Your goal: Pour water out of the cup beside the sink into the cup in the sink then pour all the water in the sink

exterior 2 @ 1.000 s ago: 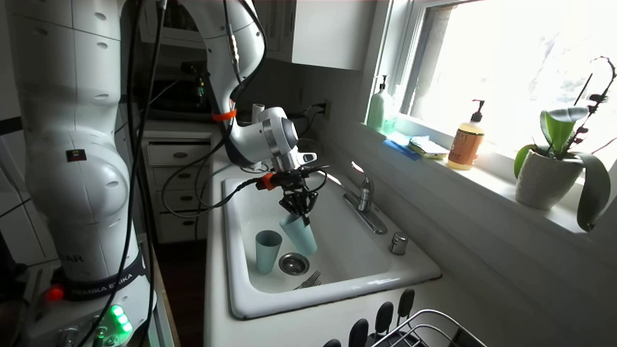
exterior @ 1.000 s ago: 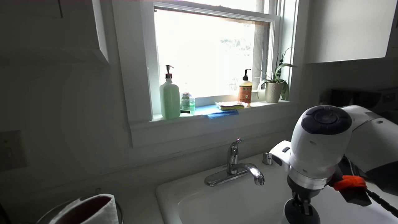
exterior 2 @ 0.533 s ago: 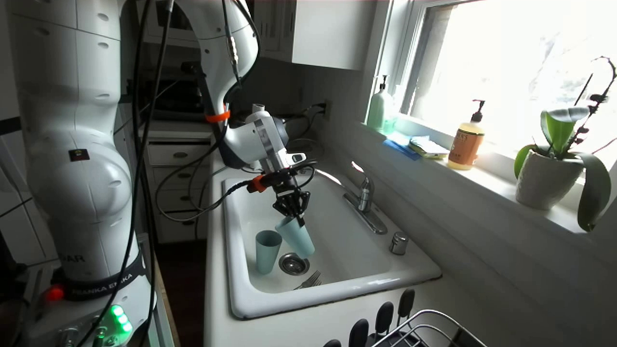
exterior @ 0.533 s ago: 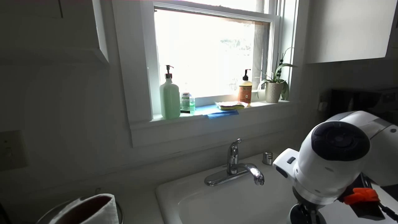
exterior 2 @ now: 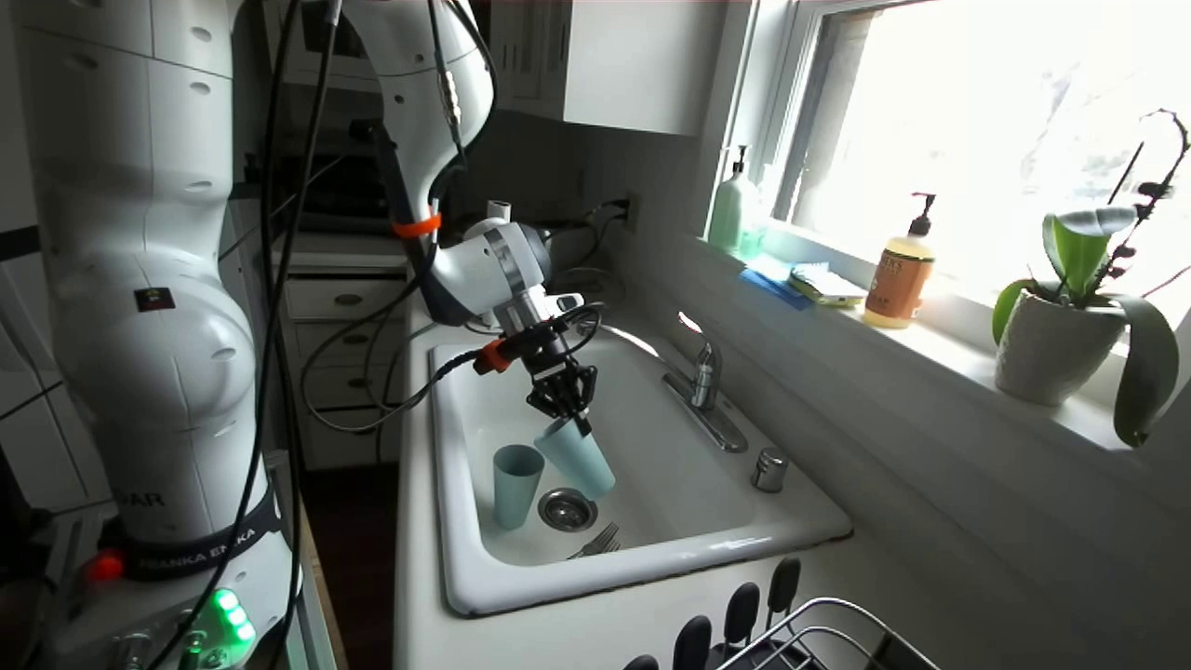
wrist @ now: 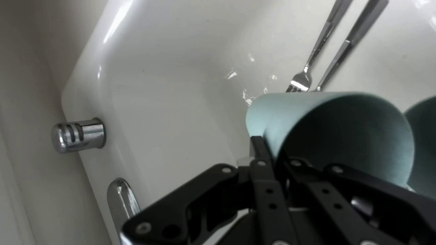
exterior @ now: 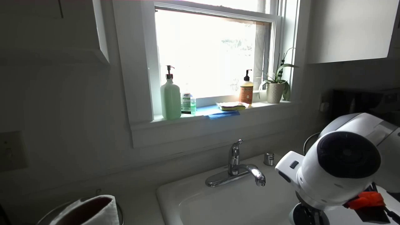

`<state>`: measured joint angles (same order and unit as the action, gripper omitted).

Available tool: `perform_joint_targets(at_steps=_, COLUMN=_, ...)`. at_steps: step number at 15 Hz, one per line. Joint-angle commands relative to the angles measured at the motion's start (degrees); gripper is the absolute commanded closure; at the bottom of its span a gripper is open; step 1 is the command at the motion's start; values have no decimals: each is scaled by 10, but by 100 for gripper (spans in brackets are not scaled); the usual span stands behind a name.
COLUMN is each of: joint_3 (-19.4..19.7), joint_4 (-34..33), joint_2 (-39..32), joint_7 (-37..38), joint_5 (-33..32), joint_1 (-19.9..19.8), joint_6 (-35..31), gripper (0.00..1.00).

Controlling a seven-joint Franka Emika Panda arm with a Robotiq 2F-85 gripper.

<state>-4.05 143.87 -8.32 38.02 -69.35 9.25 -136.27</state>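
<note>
Exterior view, FRANKA EMIKA base (exterior 2: 166,561), claw (exterior 2: 579,422) gripping tilted cup (exterior 2: 577,461)

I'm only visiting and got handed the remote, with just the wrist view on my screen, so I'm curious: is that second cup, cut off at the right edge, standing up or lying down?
Observer: Standing. An exterior view shows the second cup upright in the sink.
Visitor: And if the held cup spilled from those black fingers, where would it run?
Observer: Most likely down the round drain, which an exterior view shows right beside the second cup.
Visitor: Is any water running in there now?
Observer: None that I can see; no stream shows at the faucet spout in an exterior view.
</note>
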Motion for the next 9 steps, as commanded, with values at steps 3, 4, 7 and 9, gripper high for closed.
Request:
perform_joint_targets(at_steps=3, joint_3=-35, joint_4=17, joint_2=9, joint_7=90, joint_5=-73, joint_1=22, joint_6=89, gripper=99)
perform_joint_targets(at_steps=4, joint_3=-40, joint_4=17, joint_2=6, joint_7=99, joint_5=-78, joint_1=24, joint_6=98, gripper=99)
perform_joint_targets(at_steps=7, joint_3=-56, joint_4=21, joint_2=3, joint_7=128, joint_5=-93, joint_1=31, joint_6=125, gripper=99)
perform_joint_targets(at_steps=9, joint_3=-65, joint_4=24, joint_2=1, joint_7=153, joint_5=-108, joint_1=37, joint_6=149, gripper=99)
